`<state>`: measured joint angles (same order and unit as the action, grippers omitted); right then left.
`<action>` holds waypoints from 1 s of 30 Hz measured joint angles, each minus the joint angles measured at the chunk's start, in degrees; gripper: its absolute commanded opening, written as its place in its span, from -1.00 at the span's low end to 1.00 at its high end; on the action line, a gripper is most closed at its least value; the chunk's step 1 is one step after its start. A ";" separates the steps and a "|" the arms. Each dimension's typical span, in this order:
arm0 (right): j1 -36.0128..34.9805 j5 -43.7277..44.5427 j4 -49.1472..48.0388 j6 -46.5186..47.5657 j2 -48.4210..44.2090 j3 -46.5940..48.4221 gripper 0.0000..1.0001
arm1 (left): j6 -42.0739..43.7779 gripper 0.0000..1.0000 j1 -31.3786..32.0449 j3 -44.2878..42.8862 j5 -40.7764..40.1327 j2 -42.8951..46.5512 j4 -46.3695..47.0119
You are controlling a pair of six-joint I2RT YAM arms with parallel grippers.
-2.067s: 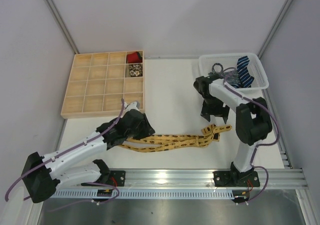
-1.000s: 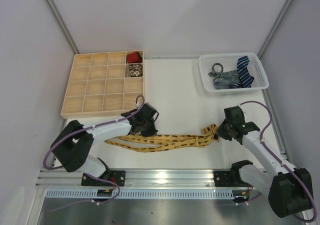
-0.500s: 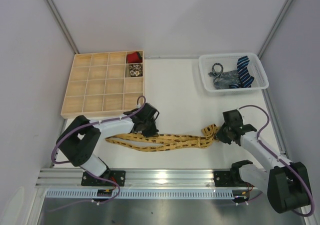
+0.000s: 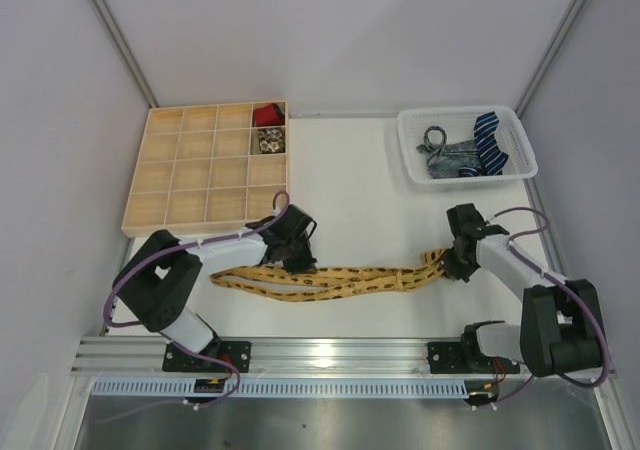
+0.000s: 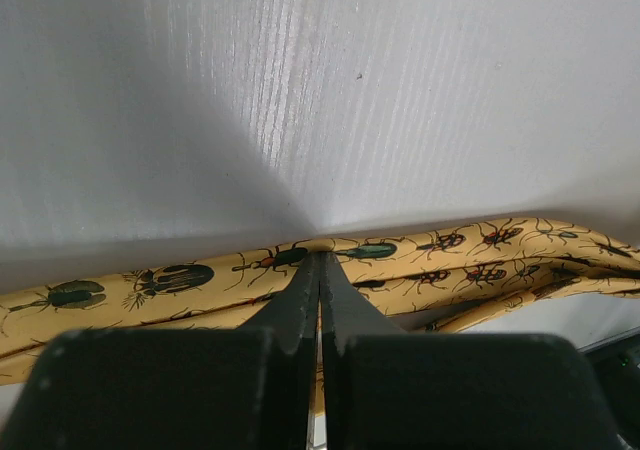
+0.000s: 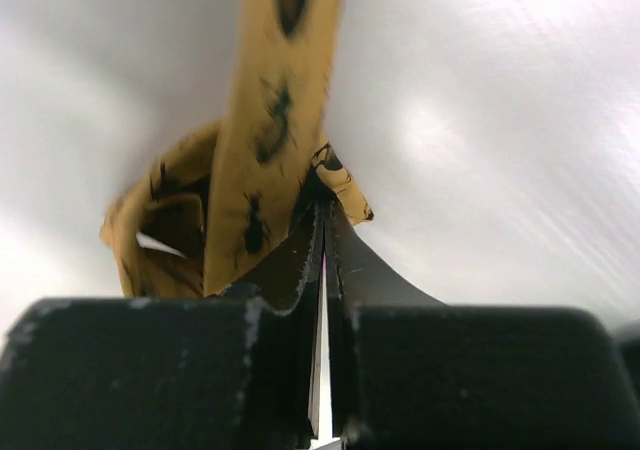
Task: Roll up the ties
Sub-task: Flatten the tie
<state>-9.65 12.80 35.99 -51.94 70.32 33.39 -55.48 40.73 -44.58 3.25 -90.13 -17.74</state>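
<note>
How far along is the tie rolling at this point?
Done: a red roll and a pale patterned roll sit in the wooden tray. In hand: the yellow tie lies unrolled, left gripper and right gripper shut at it. Left: the navy striped tie and grey tie in the basket.

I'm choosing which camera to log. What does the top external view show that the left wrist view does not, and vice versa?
Only the top external view: the wooden tray, the white basket holding other ties, and the right gripper at the right end of the yellow tie. Only the left wrist view: the beetle print on the fabric up close, and the left gripper shut, its tips at the tie's far edge. Both: the yellow tie, the left gripper and the white table.
</note>
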 measured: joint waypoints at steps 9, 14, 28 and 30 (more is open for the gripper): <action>11.34 9.88 12.87 -2.25 10.84 8.66 -1.00 | 0.02 -0.99 -0.11 0.26 0.22 0.00 0.35; 23.37 12.02 14.08 2.93 10.82 11.80 -1.00 | 0.09 -0.99 -0.15 -0.04 0.26 -0.17 0.11; 0.11 2.40 13.60 14.62 -8.09 20.50 -0.99 | 4.26 -0.95 -0.20 -5.16 -8.83 3.37 -10.75; -0.04 -0.44 14.12 14.49 -8.59 19.45 -1.00 | 4.61 -0.95 -0.22 -6.16 -9.60 4.20 -11.32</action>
<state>-9.69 12.36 50.11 -37.45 61.73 52.84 -50.87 40.51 -50.74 -6.35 -85.93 -29.06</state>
